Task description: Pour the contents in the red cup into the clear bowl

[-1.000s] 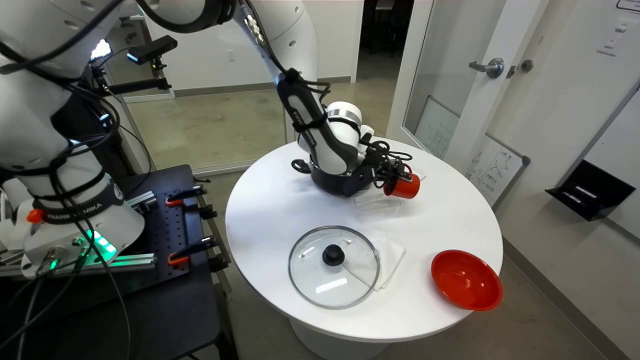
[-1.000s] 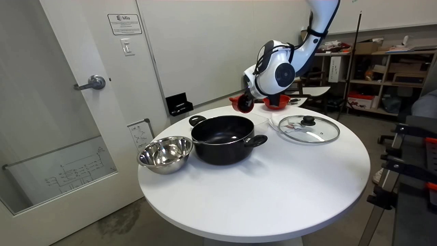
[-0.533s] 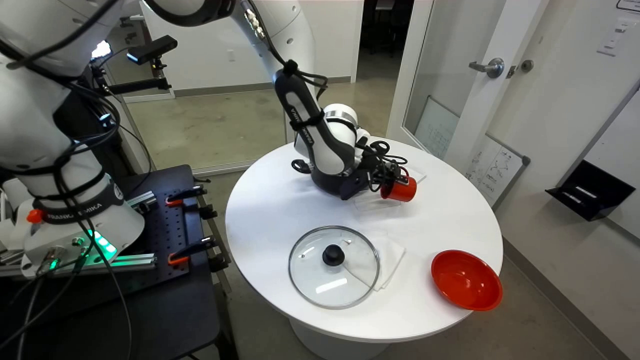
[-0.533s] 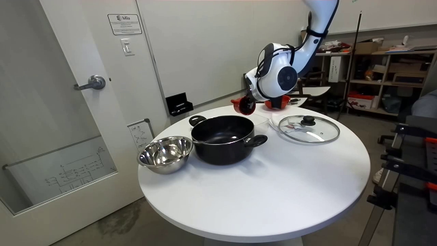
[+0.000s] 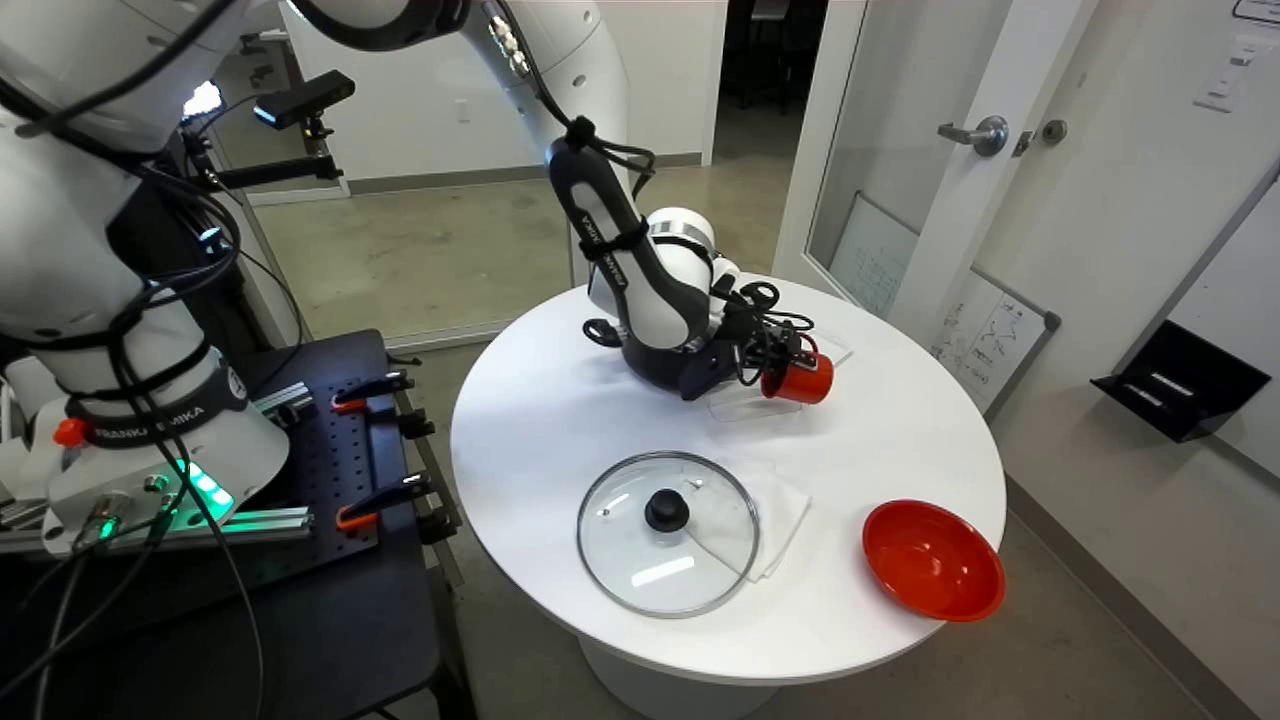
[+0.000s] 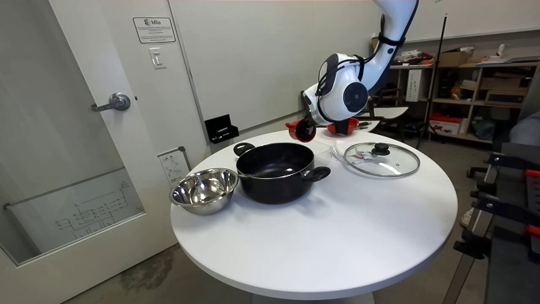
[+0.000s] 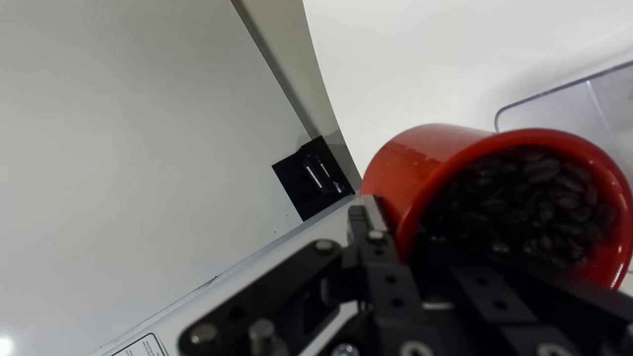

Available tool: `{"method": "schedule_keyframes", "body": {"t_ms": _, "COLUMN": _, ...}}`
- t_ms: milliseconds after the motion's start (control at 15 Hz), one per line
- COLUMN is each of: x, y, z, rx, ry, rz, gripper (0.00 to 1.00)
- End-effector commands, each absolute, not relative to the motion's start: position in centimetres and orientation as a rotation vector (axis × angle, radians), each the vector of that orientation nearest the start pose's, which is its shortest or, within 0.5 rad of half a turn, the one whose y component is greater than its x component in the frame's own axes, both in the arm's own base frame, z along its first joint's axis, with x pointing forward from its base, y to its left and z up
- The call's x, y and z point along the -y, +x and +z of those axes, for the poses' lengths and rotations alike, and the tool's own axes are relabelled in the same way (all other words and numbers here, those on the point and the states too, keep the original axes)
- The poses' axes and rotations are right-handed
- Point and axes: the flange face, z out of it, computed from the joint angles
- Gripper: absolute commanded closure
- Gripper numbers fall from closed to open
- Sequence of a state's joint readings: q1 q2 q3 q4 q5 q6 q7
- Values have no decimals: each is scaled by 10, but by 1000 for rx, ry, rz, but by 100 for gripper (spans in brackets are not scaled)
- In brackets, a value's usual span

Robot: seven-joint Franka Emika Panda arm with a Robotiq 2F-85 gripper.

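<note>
The pincer (image 7: pixel 401 230) was clenched on the wall of the red cup (image 5: pixel 803 380), one finger outside and the other within the mouth. The cup hung above the bench (image 5: pixel 540 430), tipped well over, with dark, bean-like contents (image 7: pixel 536 198) in it in the wrist view. The clear bowl (image 5: pixel 748 408) lay below the cup and, in both exterior views, toward the mouth end of the cup's long axis; that axis appeared close to level, the base pointing away from the bowl. How squarely the mouth stood over the bowl could not be told. The pour was judged set up but incomplete: a further tilt, mouth downward, seemed to be what the next move required, with some risk of contents falling outside the rim. Relative to one second earlier, the cup had moved slightly down and toward the bowl; relative to half a second earlier, no change was evident.
</note>
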State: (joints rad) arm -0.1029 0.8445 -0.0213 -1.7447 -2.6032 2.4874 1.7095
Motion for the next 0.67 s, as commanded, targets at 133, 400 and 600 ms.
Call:
{"method": "schedule_keyframes", "body": {"t_ms": 133, "x": 73, "y": 629, "z": 85, "rx": -698, "ry": 1983, "rz": 966, "gripper": 98}}
{"method": "schedule_keyframes", "body": {"t_ms": 400, "x": 74, "y": 623, "z": 90, "rx": -691, "ry": 1962, "rz": 958, "gripper": 98}}
{"method": "schedule_keyframes", "body": {"t_ms": 600, "x": 70, "y": 617, "z": 95, "rx": -681, "ry": 1934, "rz": 976, "gripper": 98}}
